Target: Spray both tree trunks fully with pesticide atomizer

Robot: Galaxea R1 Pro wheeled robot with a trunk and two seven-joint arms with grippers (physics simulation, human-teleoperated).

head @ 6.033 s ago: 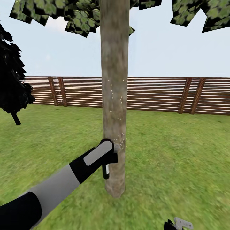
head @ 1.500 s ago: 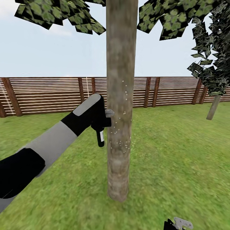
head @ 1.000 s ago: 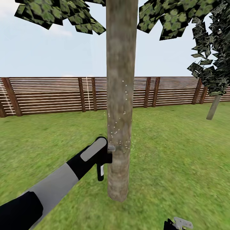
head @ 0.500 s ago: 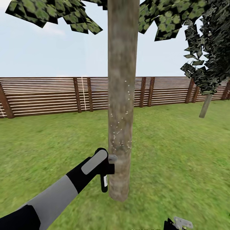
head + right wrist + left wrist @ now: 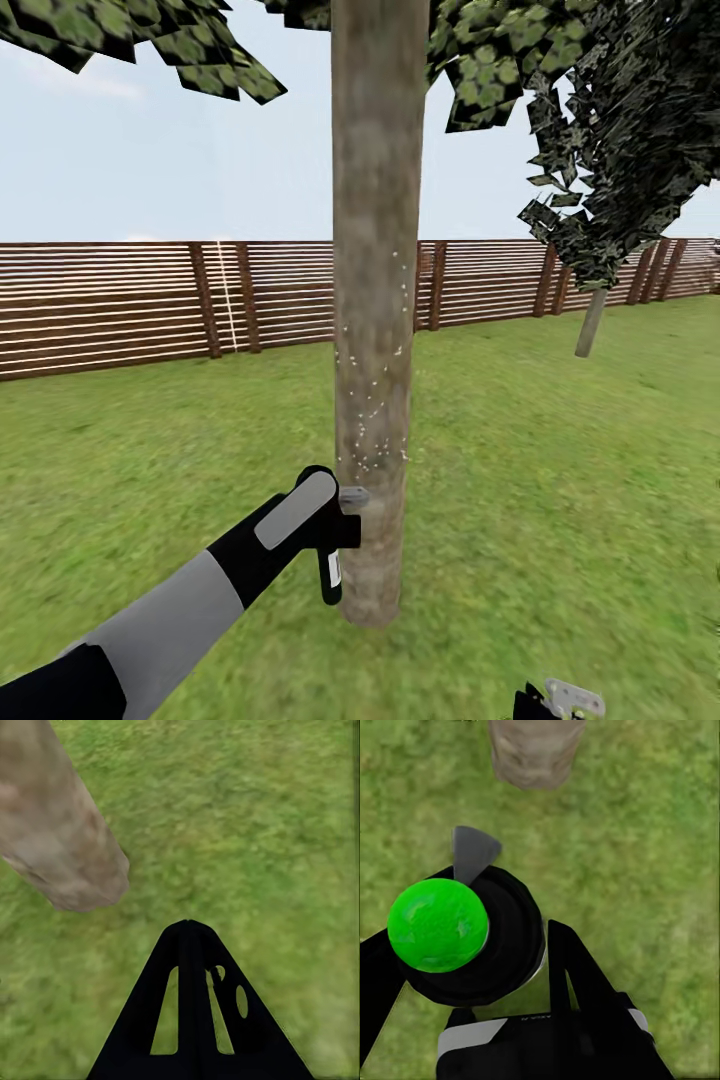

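We find the tree trunk (image 5: 375, 300) upright on the lawn (image 5: 560, 480), long axis vertical, directly ahead. The left gripper (image 5: 472, 967), the nearer one, is clamped on the pesticide atomizer (image 5: 465, 934), whose grey nozzle (image 5: 352, 495) points at the lower trunk. The right gripper (image 5: 191, 945) hangs closed and empty. No legible labels

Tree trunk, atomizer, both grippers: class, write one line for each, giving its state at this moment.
Tree trunk: upright, speckled with white droplets at mid-height.
Atomizer: held, grey nozzle short of, but aimed at, the trunk's lower part.
Left gripper: shut on the atomizer.
Right gripper: shut, empty, above grass.
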